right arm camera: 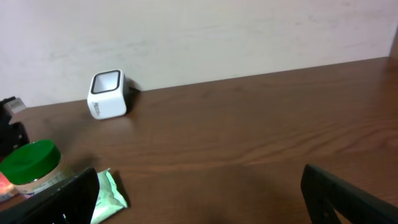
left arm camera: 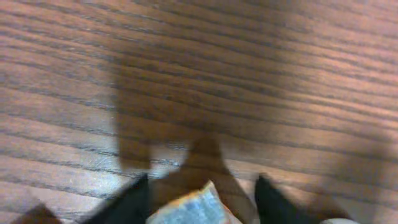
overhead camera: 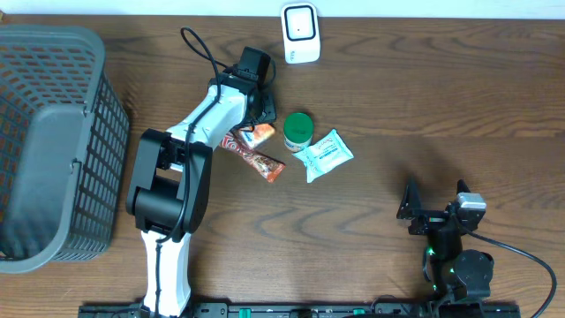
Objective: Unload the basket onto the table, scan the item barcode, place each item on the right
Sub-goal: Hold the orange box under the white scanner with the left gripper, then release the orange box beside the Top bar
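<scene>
Scan not yet done: left gripper [overhead camera: 262,113], jaws parted, sits over the orange snack packet [overhead camera: 257,135] mid-worktop, well apart from the scanner [overhead camera: 300,34] at the far edge; right gripper [overhead camera: 437,203] wide open, empty, near the front edge.

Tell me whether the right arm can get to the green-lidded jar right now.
Probably yes: the right gripper is open with bare table toward the jar, though the left gripper sits close beside it.
</scene>
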You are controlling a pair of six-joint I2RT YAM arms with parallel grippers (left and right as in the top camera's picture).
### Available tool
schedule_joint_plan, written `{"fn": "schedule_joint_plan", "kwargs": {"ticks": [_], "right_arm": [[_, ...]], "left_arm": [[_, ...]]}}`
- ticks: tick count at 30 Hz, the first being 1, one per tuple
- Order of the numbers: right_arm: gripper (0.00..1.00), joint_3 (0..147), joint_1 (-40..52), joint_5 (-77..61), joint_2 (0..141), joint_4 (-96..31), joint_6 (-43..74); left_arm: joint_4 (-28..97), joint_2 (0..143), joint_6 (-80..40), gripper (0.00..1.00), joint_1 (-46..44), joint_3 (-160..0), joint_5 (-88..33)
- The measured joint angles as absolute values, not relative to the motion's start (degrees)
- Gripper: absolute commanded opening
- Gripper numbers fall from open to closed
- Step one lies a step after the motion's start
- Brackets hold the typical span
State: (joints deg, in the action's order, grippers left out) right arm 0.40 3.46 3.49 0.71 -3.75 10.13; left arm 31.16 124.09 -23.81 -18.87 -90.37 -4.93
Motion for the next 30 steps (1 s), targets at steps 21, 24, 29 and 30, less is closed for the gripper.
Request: {"fn": "schedule_joint_plan", "kwargs": {"ticks": [21, 24, 29, 30], "right_arm": [[0.99, 0.40, 3.46, 3.49, 0.73, -3.73, 10.13], [0.99, 0.40, 3.46, 3.49, 0.73, -3.75, 10.13], [0.99, 0.40, 3.46, 3.49, 0.73, -3.73, 10.13], [0.99, 0.40, 3.46, 3.49, 0.73, -3.73, 10.13]], "left_arm": [[51.09, 84.44, -11.73, 0.99, -18.85, -90.52, 12.86], [55.94, 80.53, -10.55, 0.99, -18.85, -90.52, 18.13], [57.43, 73.73, -10.00, 0.99, -18.63, -90.50, 22.26], [57.49, 72.23, -9.98, 0.99, -18.59, -90.50, 22.76]]}}
